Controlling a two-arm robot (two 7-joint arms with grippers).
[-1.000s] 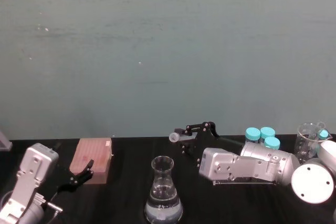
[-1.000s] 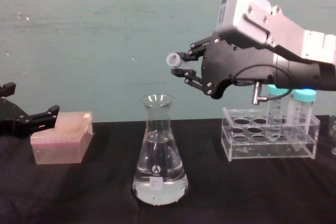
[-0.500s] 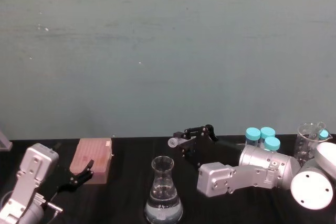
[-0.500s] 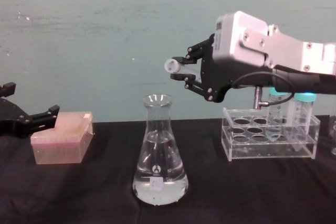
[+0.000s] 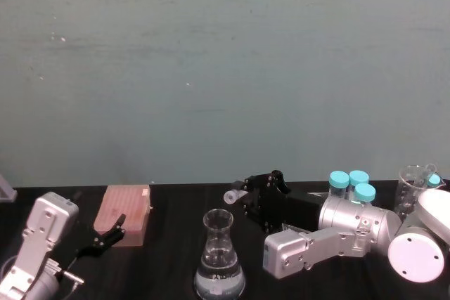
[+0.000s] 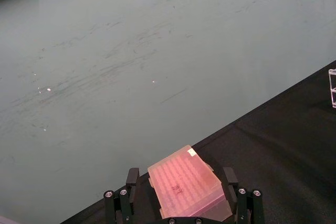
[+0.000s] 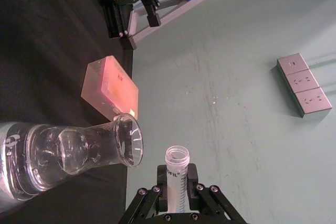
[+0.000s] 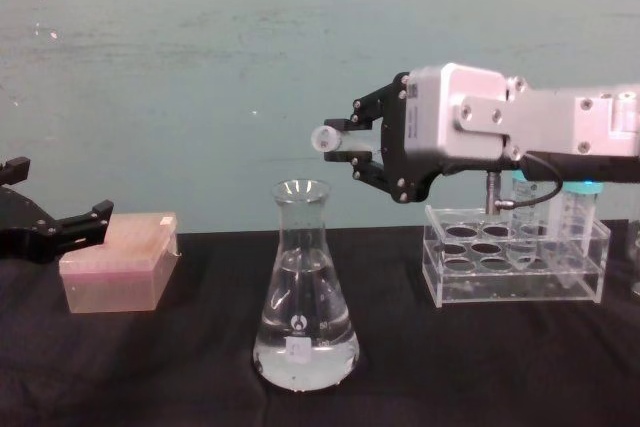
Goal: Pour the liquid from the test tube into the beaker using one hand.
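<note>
My right gripper (image 8: 352, 143) is shut on the test tube (image 8: 325, 137), a slim clear tube with a whitish rim that lies nearly level. Its open mouth points left, a little above and just right of the beaker's rim. The beaker (image 8: 303, 297) is a clear conical flask standing mid-table with clear liquid (image 8: 303, 352) in its base. From the head the test tube (image 5: 232, 193) sits behind the beaker (image 5: 219, 258). In the right wrist view the test tube (image 7: 176, 174) lies beside the beaker's mouth (image 7: 128, 140). I cannot tell whether liquid is in the tube. My left gripper (image 8: 60, 227) rests open at the left.
A pink tip box (image 8: 115, 272) lies at the left, just ahead of my left gripper (image 6: 181, 203). A clear tube rack (image 8: 515, 267) holding turquoise-capped tubes (image 5: 350, 182) stands at the right, under my right arm. A small glass vessel (image 5: 415, 184) stands at the far right.
My right arm has dropped and rolled, tipping the test tube from an upward slant to nearly level. Its mouth has come lower and nearer the beaker's rim. The left arm is still.
</note>
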